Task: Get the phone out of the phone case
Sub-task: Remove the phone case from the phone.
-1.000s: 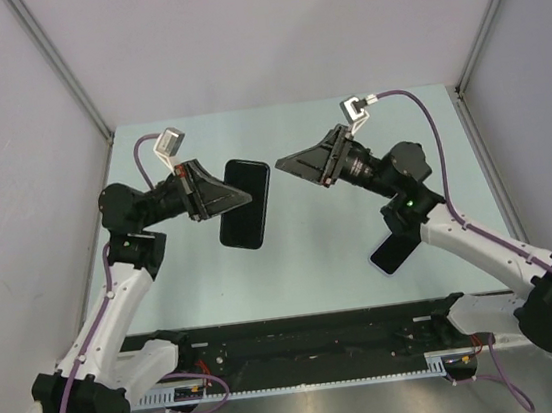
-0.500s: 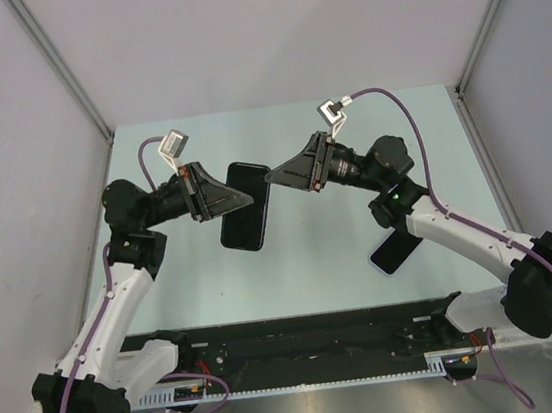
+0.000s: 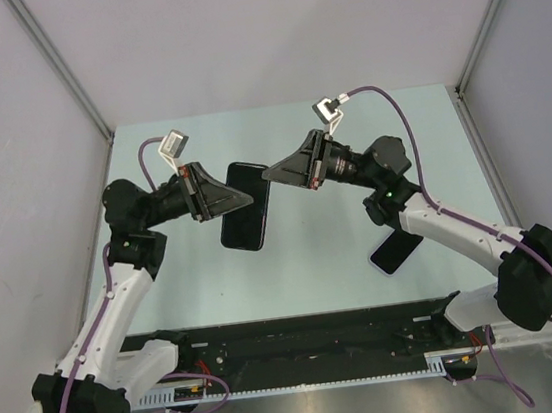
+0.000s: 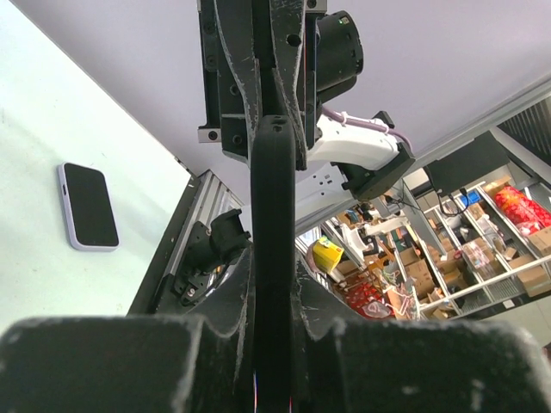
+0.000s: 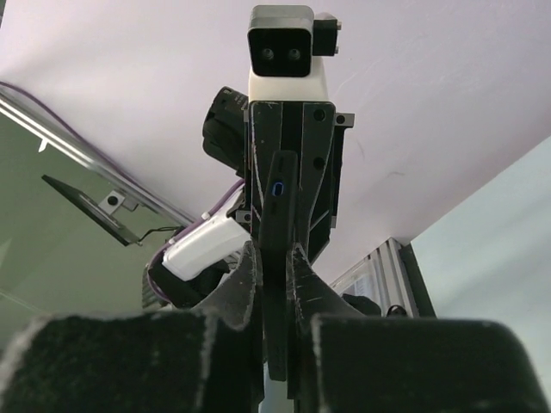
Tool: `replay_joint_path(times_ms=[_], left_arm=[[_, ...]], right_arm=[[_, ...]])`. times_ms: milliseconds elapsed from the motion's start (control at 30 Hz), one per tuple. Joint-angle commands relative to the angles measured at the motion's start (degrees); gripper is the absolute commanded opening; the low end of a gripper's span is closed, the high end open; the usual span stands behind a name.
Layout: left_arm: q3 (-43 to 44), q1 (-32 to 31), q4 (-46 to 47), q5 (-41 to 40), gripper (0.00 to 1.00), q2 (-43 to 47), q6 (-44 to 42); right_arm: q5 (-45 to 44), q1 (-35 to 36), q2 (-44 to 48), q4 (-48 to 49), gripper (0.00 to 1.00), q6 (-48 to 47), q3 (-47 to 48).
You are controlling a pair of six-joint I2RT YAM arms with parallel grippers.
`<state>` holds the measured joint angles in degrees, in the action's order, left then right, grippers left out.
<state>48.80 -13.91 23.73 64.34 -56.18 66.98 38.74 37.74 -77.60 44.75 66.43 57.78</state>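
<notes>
case (image 3: 246, 225): black slab, held in the air above the tabletop (image 3: 312, 252) between the two arms, broad face up. Whether anything sits inside it cannot be told.
left pincer (image 3: 247, 200): reaches in from the left and is clamped across the case near mid-length. Its wrist view shows the slab edge-on between the fingers.
right pincer (image 3: 268, 174): closed tight on the case's far right corner. In its wrist view the slab's end, with a small port, stands between the fingers.
pale-rimmed phone (image 3: 395, 252): flat on the tabletop, dark screen up, partly under the right arm, well apart from the case.
</notes>
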Motion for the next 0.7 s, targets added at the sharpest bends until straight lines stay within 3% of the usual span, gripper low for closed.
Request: replay_joint_path(times_ms=[0,33,67,133,167,200,433,667], left_arm=[[0.86,-0.15,1.94,0.0,0.0,1.69,-1.85],[0.86,-0.15,1.68,0.0,0.0,1.87,-2.55],[0.78,-0.15,1.33,0.0,0.0,2.04,-2.9],[0.77,-0.15,1.59,0.09,0.0,2.65,-4.22],[0.77,-0.15,1.93,0.35,0.0,2.83,-4.57],[0.95,-0.15,2.63,0.44,0.0,3.01,-4.84],[0.86,-0.15,13.86,2.02,0.0,3.1,-2.75],[3.5,-0.15,16.79,3.08,0.0,4.85,-2.73]], right_arm=[[1.16,-0.64,0.26,3.31,0.0,3.25,2.34],[2.21,-0.82,-0.18,5.85,0.0,5.96,1.64],[2.56,-1.78,-0.79,14.57,0.0,9.29,0.68],[1.26,-2.4,-5.17,27.51,0.0,24.57,-0.82],[-0.06,-2.49,-7.1,40.98,0.0,29.75,-1.61],[-1.9,-2.14,-9.47,46.42,0.0,39.38,-1.7],[-13.85,4.79,-13.1,47.09,0.0,40.35,-2.85],[-20.72,7.88,-13.98,47.18,0.0,39.39,-2.85]])
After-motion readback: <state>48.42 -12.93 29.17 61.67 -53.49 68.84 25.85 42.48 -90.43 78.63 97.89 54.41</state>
